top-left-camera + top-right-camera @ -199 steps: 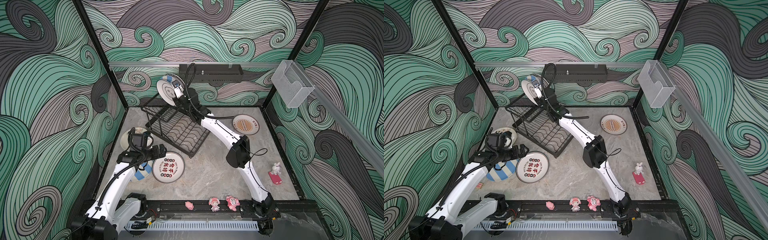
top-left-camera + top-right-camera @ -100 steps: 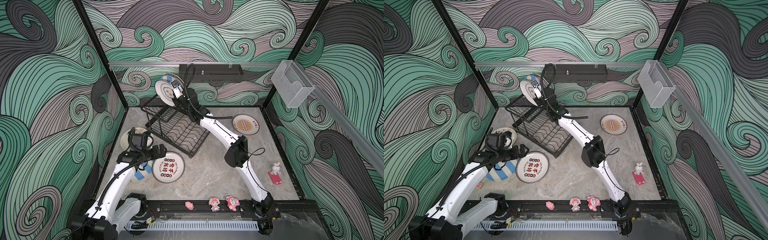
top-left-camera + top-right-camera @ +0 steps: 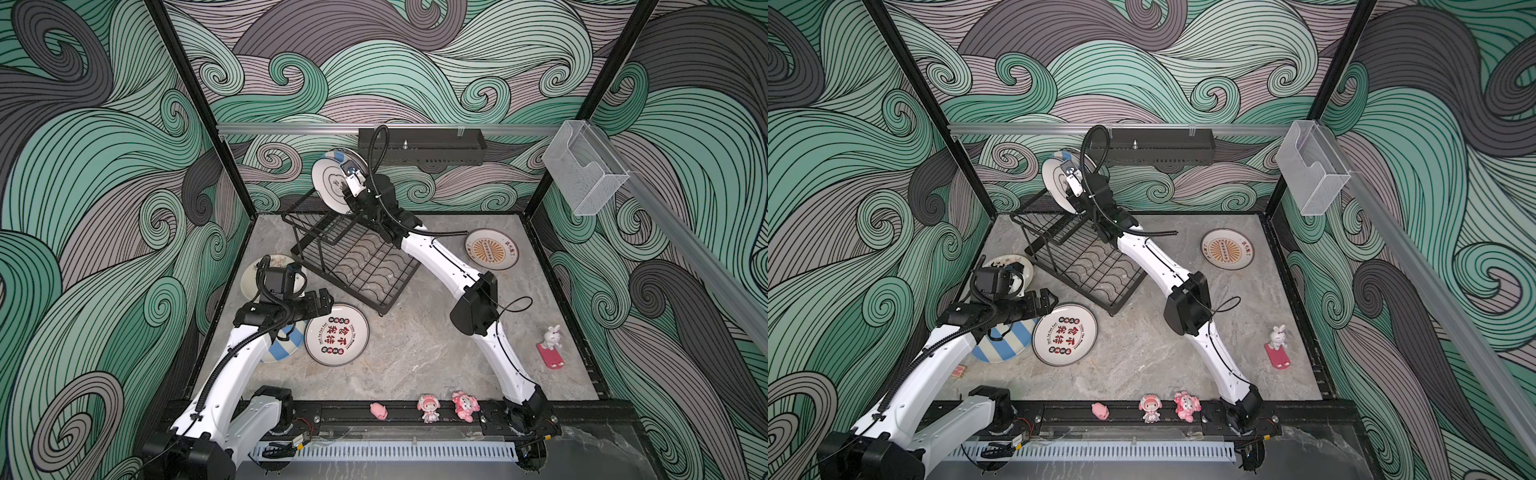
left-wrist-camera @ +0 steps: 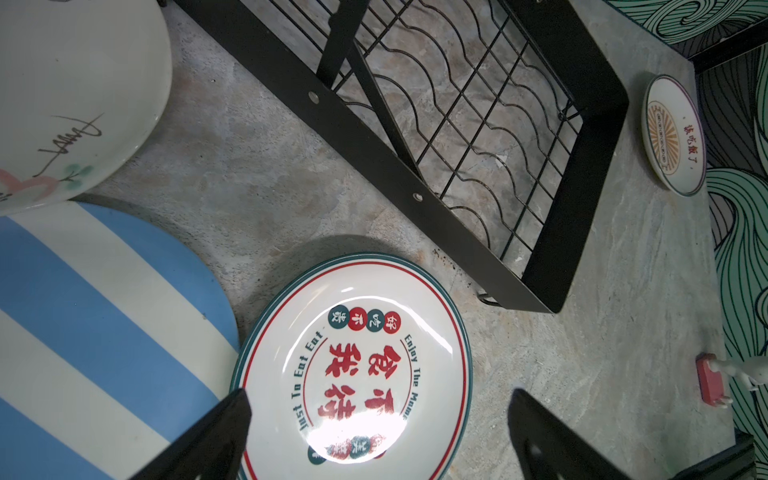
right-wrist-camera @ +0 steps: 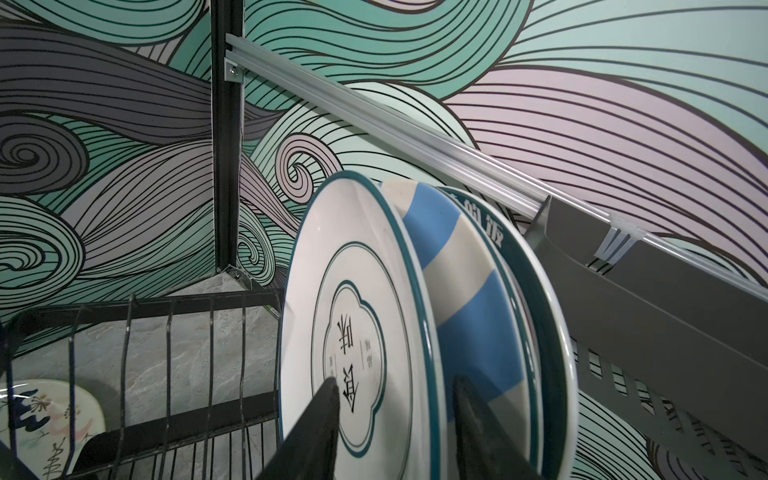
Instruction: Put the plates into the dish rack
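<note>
- Rack (image 4: 364, 147) could rock if the right gripper (image 5: 393, 380) drags sideways pulling out.
- Teal-rimmed plate (image 5: 353, 291) stands upright between those jaws, which are partly apart and not pinching. A snagged rim would tip it onto the striped plate (image 5: 478, 332) past the far jaw.
- Left gripper (image 4: 378, 395), wide open and empty above the character plate (image 4: 357, 353), might shove it.

Between the fingers of the right pincer (image 5: 395, 382) the teal-rimmed plate (image 5: 357, 291) runs off the picture's edge, so its seat in the dish rack (image 5: 187, 419) is unseen. Behind it the racked striped plate (image 5: 453, 266) shows only a crescent, and a third plate (image 5: 548, 324) perhaps just its rim. In both top views the left arm covers most of the blue-striped desk plate (image 3: 289, 343) behind the left pincer (image 3: 328, 301). The floral plate (image 3: 249, 278) beyond is half hidden by the wrist camera.
</note>
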### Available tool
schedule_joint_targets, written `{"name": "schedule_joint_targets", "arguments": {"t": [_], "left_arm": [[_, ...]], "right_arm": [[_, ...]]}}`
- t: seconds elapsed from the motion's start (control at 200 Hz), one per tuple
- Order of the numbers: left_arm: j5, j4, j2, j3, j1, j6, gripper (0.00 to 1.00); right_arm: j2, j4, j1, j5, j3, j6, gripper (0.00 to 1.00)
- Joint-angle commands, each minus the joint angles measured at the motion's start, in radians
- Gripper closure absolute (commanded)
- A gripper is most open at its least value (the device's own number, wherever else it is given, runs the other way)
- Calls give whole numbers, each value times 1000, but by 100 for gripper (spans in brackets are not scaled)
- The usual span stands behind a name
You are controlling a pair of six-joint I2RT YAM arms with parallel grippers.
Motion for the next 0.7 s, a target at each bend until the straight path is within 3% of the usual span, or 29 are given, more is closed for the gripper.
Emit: {"name": "schedule_joint_targets", "arguments": {"t": [0.0,0.345,0.505,0.695], "left_arm": [[24,-2,-15,21,4,25,1],[62,36,-30,16,4,27,1],[89,40,-33,21,5,16,1],[126,77,-61,10,4,4,1]], "right_arm": [[-97,-15,11,3,-19,-8,53],[-219,-112,12,15,-98,22,45],[-356,-102,10,17,-262,47,43],[-557,-67,-14,23,-565,94,41]]}}
